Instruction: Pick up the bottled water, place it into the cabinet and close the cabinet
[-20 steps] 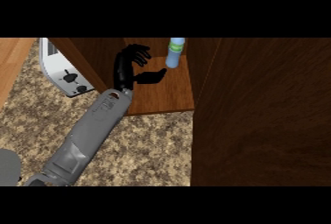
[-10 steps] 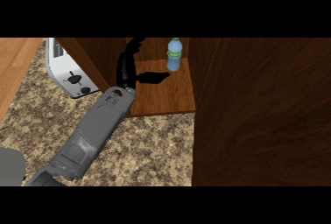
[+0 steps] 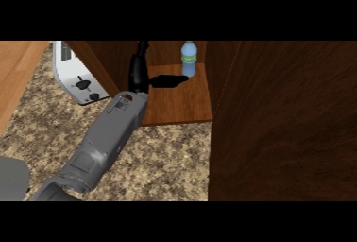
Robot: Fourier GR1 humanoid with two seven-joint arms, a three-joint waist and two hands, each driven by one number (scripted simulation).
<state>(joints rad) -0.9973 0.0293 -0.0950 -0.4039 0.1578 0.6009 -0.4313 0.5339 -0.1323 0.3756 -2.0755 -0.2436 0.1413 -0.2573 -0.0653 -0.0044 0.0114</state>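
One grey forearm [image 3: 105, 142] comes up from the lower left edge of the head view and reaches into an open wooden cabinet [image 3: 279, 118]. Which arm it is cannot be told from this view alone. Its black hand [image 3: 143, 71] lies over the cabinet's brown wooden shelf [image 3: 178, 101], with the fingers stretched out straight and close together, pointing away toward the back of the cabinet. A thumb-like part [image 3: 167, 81] sticks out to the side, toward the bottle. The hand holds nothing.

The clear plastic water bottle with a green label and a pale blue cap [image 3: 188, 57] stands upright on the shelf, just beyond and to the right of the hand, near the shelf's back. The tip of the thumb lies close to the bottle's base; whether it touches cannot be told. The fingers are apart from the bottle.

To the left of the hand, outside the cabinet, a white and silver toaster with a black knob [image 3: 75, 78] sits on the speckled beige stone surface [image 3: 167, 160]. A large dark wooden panel of the cabinet fills the area to the right of the hand and bottle. A strip of lighter orange wood [image 3: 17, 75] shows at the far left.
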